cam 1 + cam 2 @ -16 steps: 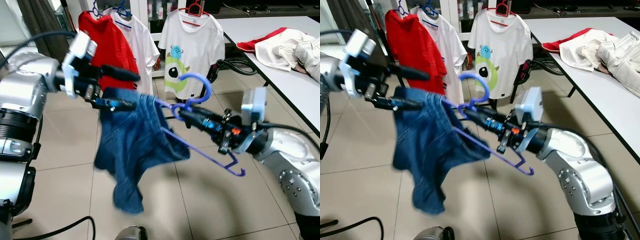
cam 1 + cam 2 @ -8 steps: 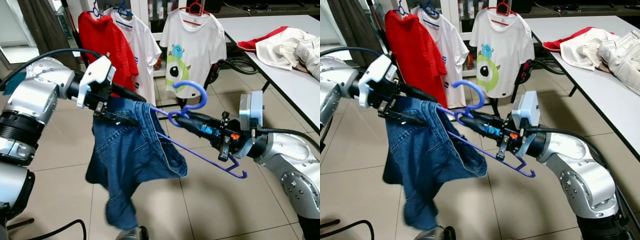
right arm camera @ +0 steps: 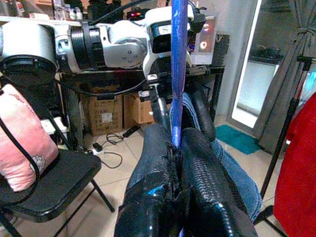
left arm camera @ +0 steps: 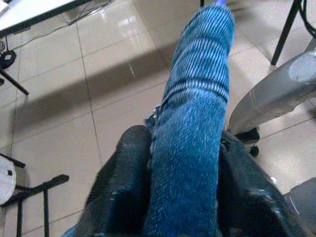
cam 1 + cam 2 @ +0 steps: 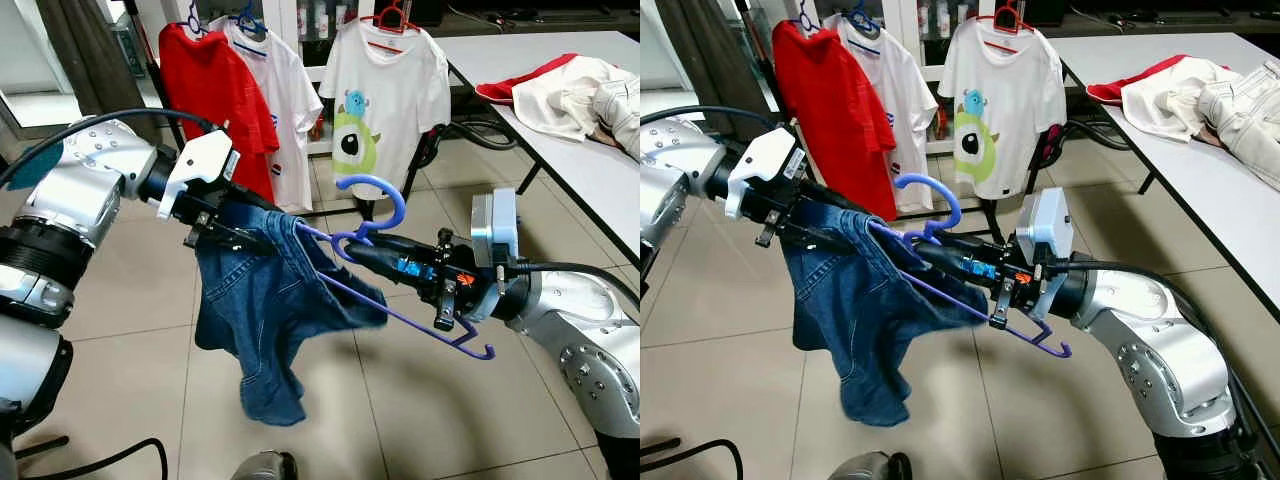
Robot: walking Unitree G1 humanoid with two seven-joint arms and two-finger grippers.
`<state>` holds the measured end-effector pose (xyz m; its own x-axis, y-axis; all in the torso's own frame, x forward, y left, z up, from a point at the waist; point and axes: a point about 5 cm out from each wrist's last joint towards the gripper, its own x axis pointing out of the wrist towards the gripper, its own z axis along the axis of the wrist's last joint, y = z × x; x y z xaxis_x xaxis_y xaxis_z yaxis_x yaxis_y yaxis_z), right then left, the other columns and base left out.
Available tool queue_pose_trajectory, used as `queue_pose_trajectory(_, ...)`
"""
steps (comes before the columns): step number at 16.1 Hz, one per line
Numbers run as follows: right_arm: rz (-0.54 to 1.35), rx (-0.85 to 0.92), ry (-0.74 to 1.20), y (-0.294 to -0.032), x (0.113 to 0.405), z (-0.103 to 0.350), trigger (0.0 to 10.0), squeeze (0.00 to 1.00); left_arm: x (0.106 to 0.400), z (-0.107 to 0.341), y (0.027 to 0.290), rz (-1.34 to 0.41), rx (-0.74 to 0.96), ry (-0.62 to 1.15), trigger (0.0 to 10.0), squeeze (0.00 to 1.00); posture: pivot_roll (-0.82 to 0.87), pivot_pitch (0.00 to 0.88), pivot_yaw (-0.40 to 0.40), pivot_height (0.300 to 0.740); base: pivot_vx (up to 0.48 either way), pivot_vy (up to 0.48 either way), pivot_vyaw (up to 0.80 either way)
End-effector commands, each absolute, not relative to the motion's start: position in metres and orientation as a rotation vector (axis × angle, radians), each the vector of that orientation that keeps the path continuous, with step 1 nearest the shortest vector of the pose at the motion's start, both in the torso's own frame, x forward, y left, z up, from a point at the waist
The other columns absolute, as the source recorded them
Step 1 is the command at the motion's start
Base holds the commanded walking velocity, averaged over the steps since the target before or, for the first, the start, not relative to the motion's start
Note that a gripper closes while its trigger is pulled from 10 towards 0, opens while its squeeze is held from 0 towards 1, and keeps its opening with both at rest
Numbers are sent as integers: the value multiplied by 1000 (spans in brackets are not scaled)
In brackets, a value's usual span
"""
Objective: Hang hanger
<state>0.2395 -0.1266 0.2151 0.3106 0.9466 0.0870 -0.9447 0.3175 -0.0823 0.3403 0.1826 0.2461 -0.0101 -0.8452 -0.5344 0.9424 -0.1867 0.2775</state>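
A purple plastic hanger (image 5: 380,205) hangs in mid-air with blue denim shorts (image 5: 265,305) draped over its left end. My right gripper (image 5: 352,247) is shut on the hanger just under its hook; in the right wrist view the purple bar (image 3: 177,74) rises between my black fingers (image 3: 158,173). My left gripper (image 5: 262,235) is open around the shorts' waistband, and the left wrist view has the denim fold (image 4: 190,138) between its open fingers (image 4: 128,173). The hanger's right end (image 5: 478,350) is bare.
Behind stands a clothes rack with a red shirt (image 5: 215,95), a white shirt (image 5: 285,95) and a white monster-print T-shirt (image 5: 385,100) on hangers. A white table (image 5: 600,170) on the right holds piled clothes (image 5: 575,90). Tiled floor lies below. A cable crosses the floor (image 5: 110,460).
The shorts have swung and settled, hanging narrower beneath the hanger. My left gripper has come down, open, around the waistband, and the hanger has moved slightly left and lower.
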Motion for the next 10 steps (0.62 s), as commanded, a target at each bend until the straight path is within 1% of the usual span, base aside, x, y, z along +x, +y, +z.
queue_pose_trajectory(1,1282,-43,-176,-124,235,225,10000,0,343,252,183,-1601,746,173,0,0,-71,35,81,740,0,0,0)
queue_pose_trajectory(8,1265,-47,-181,-125,237,226,10000,0,346,251,181,-1592,697,132,0,0,-78,31,75,740,0,0,0)
queue_pose_trajectory(9,1267,-6,-168,-125,237,226,10000,310,348,251,182,-1578,678,118,0,0,-81,27,75,740,0,0,0)
queue_pose_trajectory(10,1261,7,-167,-125,238,226,10000,1000,348,250,183,-1571,668,116,0,0,-80,26,76,740,0,0,0)
